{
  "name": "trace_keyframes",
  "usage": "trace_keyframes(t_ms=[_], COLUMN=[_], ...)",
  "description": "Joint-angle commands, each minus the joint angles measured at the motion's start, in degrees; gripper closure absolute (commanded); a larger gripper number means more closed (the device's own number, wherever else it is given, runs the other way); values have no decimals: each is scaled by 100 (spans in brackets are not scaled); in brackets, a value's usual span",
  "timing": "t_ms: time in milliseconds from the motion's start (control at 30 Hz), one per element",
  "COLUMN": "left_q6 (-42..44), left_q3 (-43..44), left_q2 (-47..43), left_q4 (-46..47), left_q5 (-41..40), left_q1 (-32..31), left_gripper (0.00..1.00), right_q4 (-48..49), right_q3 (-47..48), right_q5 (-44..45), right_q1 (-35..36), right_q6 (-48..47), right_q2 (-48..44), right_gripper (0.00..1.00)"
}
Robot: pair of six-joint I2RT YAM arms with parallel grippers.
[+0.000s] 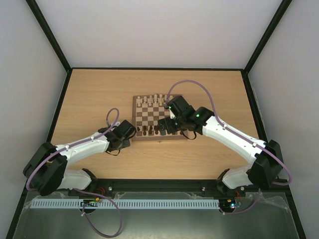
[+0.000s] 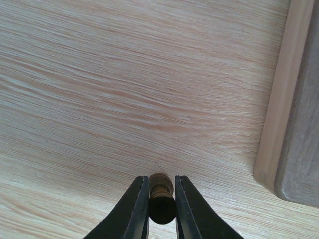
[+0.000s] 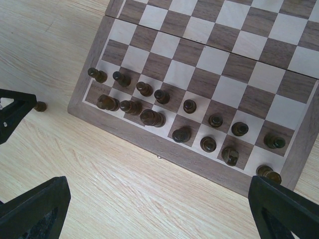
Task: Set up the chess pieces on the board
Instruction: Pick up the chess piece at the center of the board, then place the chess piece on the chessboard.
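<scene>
The board [image 1: 141,110] lies mid-table. Dark chess pieces [image 3: 152,118] fill its two near rows except the near left corner square. Pale pieces [image 1: 152,99] line its far rows. My left gripper [image 2: 161,180] is shut on a dark brown back-row piece, low over the bare table just left of the board's near left corner [image 2: 279,144]. In the top view it [image 1: 130,132] sits beside that corner. My right gripper [image 3: 159,214] is open wide and empty, high over the board's near edge, and shows in the top view [image 1: 167,128]. In the right wrist view, the held piece [image 3: 40,106] shows at the left gripper's fingers [image 3: 15,110].
The board's near border [image 3: 164,149] has a small metal catch [image 3: 158,157]. Light wooden tabletop [image 1: 99,94] surrounds the board. A black frame edges the table, with white walls behind.
</scene>
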Motion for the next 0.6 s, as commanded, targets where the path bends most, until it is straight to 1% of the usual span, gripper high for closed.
trace_keyframes(t_ms=[0,200,400,567], left_q6=[118,427,704,834], left_q3=[336,1157,1832,2042], left_q2=[-220,-258,342,819], left_q4=[-423,-777,-735,-471], left_q5=[-22,78,232,332], left_q1=[2,-71,-285,-369], left_gripper=[87,87,87,87], right_q4=[-66,-62,-95,-117], right_q3=[-58,-37,20,47], right_q5=[-19,2,67,116], right_q1=[49,47,49,45], right_q6=[-47,-56,-58,-64], right_q2=[-48,-48,-13,17], right_gripper=[2,1,1,1])
